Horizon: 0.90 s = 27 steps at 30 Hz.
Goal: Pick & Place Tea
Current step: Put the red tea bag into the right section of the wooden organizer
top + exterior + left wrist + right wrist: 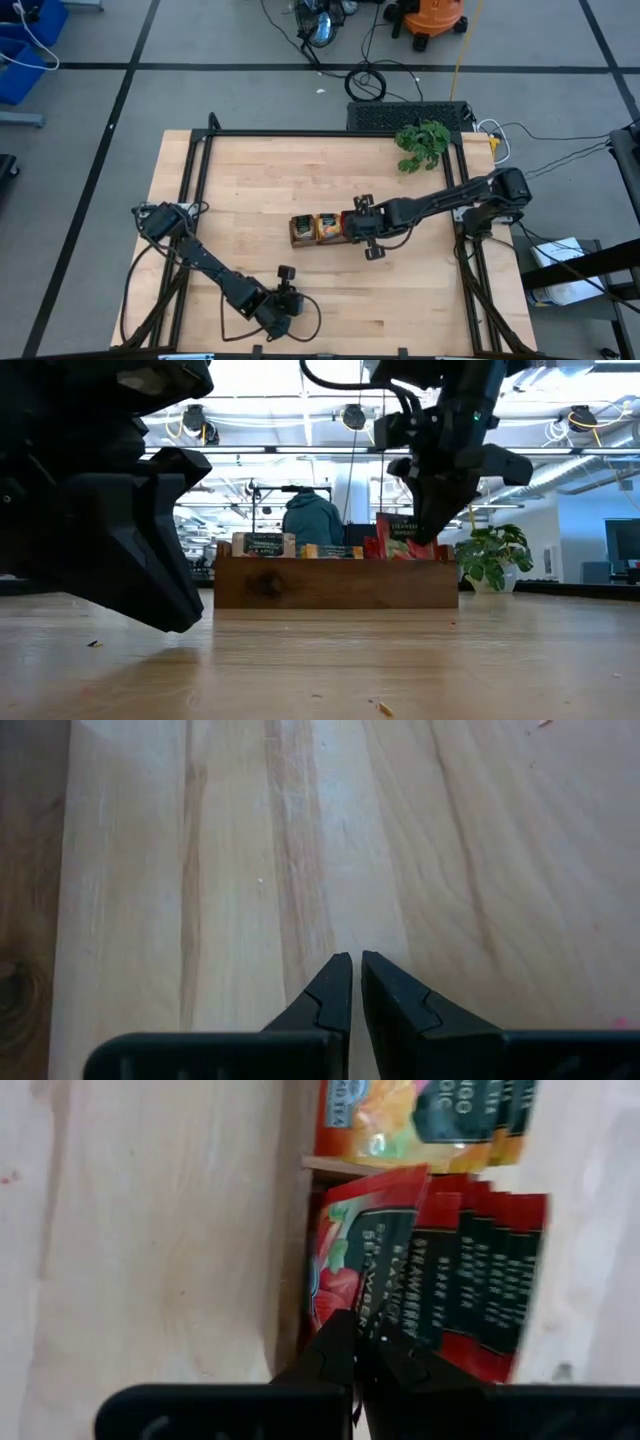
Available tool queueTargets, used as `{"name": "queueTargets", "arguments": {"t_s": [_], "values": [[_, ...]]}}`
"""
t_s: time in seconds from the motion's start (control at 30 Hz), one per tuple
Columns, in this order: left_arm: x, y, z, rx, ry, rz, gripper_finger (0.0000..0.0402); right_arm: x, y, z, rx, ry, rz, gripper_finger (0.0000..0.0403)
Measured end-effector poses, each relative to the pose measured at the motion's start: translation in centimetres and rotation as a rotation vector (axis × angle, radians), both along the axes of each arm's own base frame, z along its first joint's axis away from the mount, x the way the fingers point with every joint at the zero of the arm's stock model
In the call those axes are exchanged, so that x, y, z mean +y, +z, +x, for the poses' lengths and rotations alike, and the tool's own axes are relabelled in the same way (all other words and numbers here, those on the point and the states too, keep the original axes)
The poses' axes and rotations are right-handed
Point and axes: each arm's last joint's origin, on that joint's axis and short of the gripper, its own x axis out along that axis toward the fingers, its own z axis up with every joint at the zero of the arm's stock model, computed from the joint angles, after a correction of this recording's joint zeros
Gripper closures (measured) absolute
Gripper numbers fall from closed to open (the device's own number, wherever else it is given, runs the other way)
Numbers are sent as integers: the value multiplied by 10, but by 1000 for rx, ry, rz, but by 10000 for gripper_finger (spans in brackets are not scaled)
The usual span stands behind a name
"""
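- Tea (327, 226) sits packed upright in the long wooden tray (297, 241) at the centre of the high view, in three groups: dark green at the tray's left end, orange in the middle, red at the right end under the right arm.
- The table (250, 180) shows no loose sachets anywhere in the high view, so by my judgement the placing is largely done or nearly so (how many sachets were meant to go in, the pictures cannot say).
- The plant (422, 142) stands at the upper right of the table, well apart from the tray and playing no part.
- The right gripper (358, 1342) is at the tray's right end, its fingers pressed together at the edge of the red sachets (440, 1270); in its wrist view the tips sit against the front red packet, but whether they pinch it or merely touch it I cannot tell.
- The orange sachets (430, 1120) lie in the next compartment, at the top of that same view.
- The left gripper (355, 990) waits at the lower middle of the high view, over bare wood, its fingers almost together with only a slit between them and nothing held.
- What is left, as I judge it: at most settling this last red sachet, then drawing the right arm clear.
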Motion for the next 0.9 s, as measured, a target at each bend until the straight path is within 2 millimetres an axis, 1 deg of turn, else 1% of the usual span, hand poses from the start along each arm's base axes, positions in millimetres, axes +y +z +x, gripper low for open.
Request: {"name": "queueTargets", "arguments": {"t_s": [0.13, 0.27, 0.33, 0.43, 0.67, 0.8, 0.9], "values": [[0, 0, -1, 6, -1, 4, 366, -4, -9, -2, -1, -12, 47, 403], [0, 0, -1, 6, 2, 2, 366, -6, -13, -5, 10, -39, 21, 401], [0, 0, -1, 6, 2, 3, 366, -6, -13, -5, 9, -39, 19, 391], [0, 0, -1, 7, 2, 3, 366, -6, -12, -4, -4, -47, 16, 359], [0, -1, -1, 21, 2, -21, 366, -5, -10, -2, -42, -92, 20, 263], [0, -1, -1, 21, 2, -21, 366, -7, -6, -4, -65, -116, -33, 227], [1, -1, 0, 24, -3, -14, 366, -7, 4, -6, -103, -123, -24, 211]]}}
